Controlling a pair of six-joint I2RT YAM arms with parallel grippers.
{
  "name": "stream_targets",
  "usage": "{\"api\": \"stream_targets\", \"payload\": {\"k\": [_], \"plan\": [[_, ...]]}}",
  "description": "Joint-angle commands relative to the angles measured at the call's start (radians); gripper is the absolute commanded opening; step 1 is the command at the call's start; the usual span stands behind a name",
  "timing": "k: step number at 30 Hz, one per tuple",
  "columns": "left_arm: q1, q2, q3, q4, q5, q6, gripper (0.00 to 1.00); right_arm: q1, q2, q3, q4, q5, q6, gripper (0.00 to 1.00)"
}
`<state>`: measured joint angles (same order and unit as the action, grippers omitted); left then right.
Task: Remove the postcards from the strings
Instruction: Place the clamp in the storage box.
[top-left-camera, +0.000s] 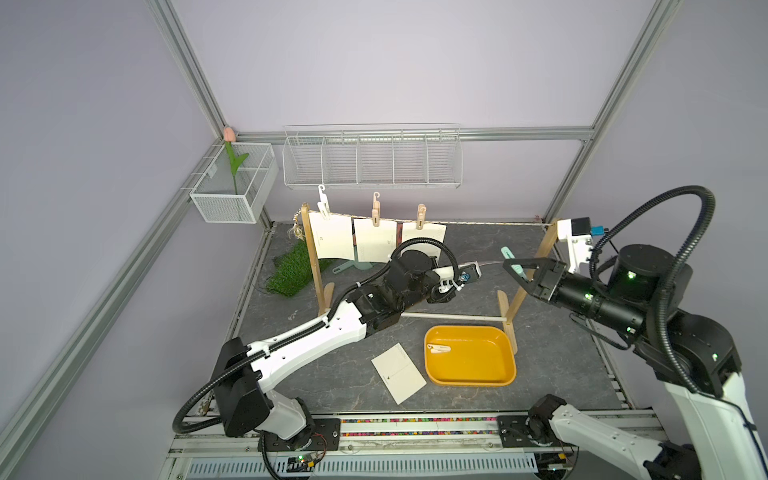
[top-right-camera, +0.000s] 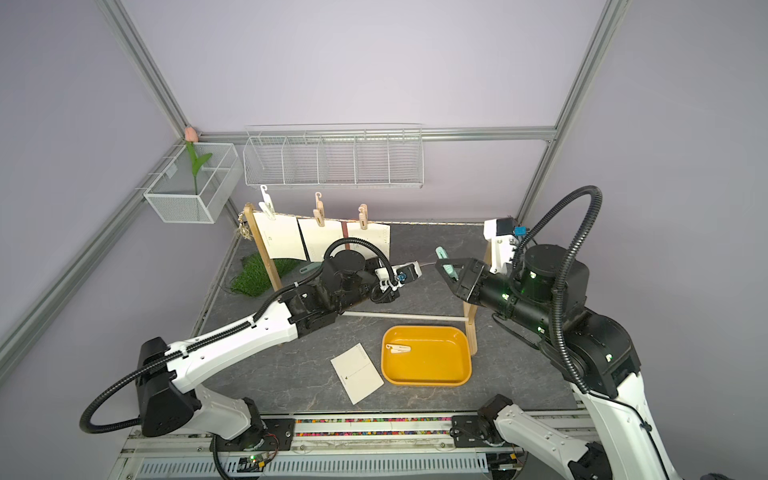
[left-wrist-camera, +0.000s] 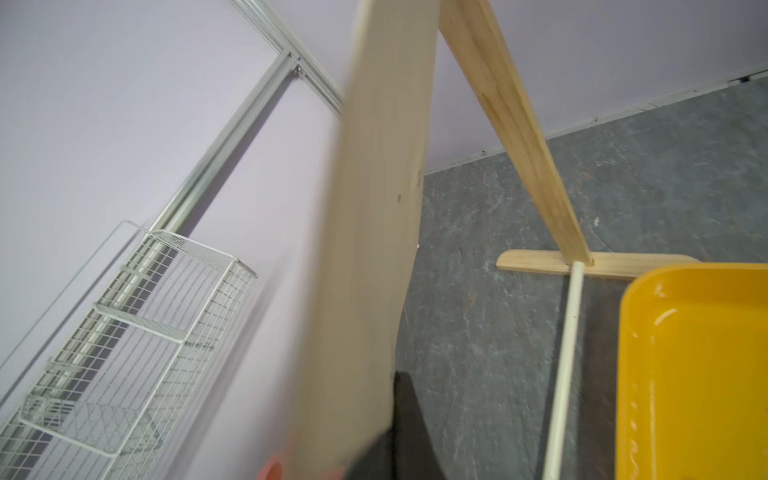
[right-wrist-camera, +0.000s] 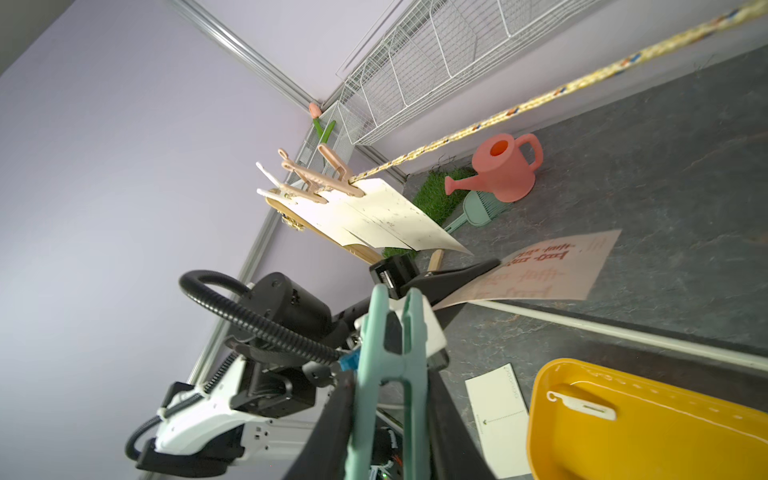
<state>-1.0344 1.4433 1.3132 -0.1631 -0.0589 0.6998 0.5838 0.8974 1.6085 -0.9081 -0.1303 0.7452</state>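
Left fingers (right-wrist-camera: 465, 272) were clamped tight on one edge of the held postcard (right-wrist-camera: 548, 270). The card lay near level, off the string (top-left-camera: 478, 223) and above the table (top-left-camera: 561, 353), between the hanging postcards (top-left-camera: 376, 239) and the post of the wooden frame (top-left-camera: 547, 241) nearer the right arm. Right fingers (right-wrist-camera: 328, 436) stood narrow, pinching a mint peg (right-wrist-camera: 368, 365) by its legs in the air just beside that post.

Containers:
- The yellow tray (top-left-camera: 478, 368) sat on the table near the frame's foot and held a single white peg (top-left-camera: 439, 348) by its left rim.
- The mesh box (top-left-camera: 224, 203) on the side rail held a tulip (top-left-camera: 235, 166), standing upright.

Cards:
- Three hung side by side at the string's tassel end, each under one of the line pegs (top-left-camera: 376, 214), one of them white and two beige. The cards were cream-white with faint small marks and curled lower edges.
- The held postcard's underside showed pale pink with red print in the right wrist view. In the left wrist view it was only a cream blur.
- The loose postcard (top-left-camera: 399, 373) lay flat on the table just beside the tray, marked with a thin line and a small mark.
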Motion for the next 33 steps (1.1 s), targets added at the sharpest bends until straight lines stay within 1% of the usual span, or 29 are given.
{"api": "stream_targets", "payload": {"k": [1, 6, 8, 11, 15, 16, 17, 20, 24, 27, 31, 33], "plan": [[-0.003, -0.084, -0.003, -0.262, 0.021, -0.141, 0.0, -0.004, -0.066, -0.044, -0.088, 0.005, -0.207, 0.27], [-0.004, -0.252, -0.087, -0.446, 0.069, -0.373, 0.0, -0.003, -0.125, -0.184, -0.117, -0.03, -0.276, 0.27], [-0.004, -0.313, -0.109, -0.515, 0.083, -0.466, 0.0, -0.004, -0.135, -0.241, -0.12, -0.018, -0.294, 0.29], [-0.004, -0.403, -0.133, -0.6, 0.092, -0.612, 0.0, -0.002, -0.149, -0.331, -0.111, 0.024, -0.326, 0.29], [-0.004, -0.514, -0.176, -0.692, 0.17, -0.778, 0.0, 0.009, -0.156, -0.464, -0.059, 0.034, -0.36, 0.27], [-0.003, -0.531, -0.182, -0.717, 0.193, -0.805, 0.0, 0.015, -0.154, -0.492, -0.057, 0.035, -0.364, 0.28], [-0.002, -0.548, -0.186, -0.749, 0.215, -0.827, 0.0, 0.024, -0.152, -0.522, -0.014, 0.039, -0.371, 0.27], [-0.003, -0.564, -0.191, -0.84, 0.261, -0.858, 0.0, 0.065, -0.137, -0.591, 0.019, 0.085, -0.389, 0.27], [-0.003, -0.522, -0.168, -0.894, 0.295, -0.843, 0.0, 0.152, -0.062, -0.644, 0.035, 0.17, -0.387, 0.28], [-0.003, -0.488, -0.166, -0.901, 0.286, -0.821, 0.0, 0.193, 0.001, -0.681, 0.058, 0.217, -0.35, 0.29], [-0.003, -0.453, -0.163, -0.904, 0.274, -0.813, 0.0, 0.202, 0.046, -0.758, 0.106, 0.229, -0.291, 0.31], [0.0, -0.442, -0.164, -0.909, 0.234, -0.802, 0.0, 0.202, 0.06, -0.786, 0.113, 0.254, -0.269, 0.38]]}}
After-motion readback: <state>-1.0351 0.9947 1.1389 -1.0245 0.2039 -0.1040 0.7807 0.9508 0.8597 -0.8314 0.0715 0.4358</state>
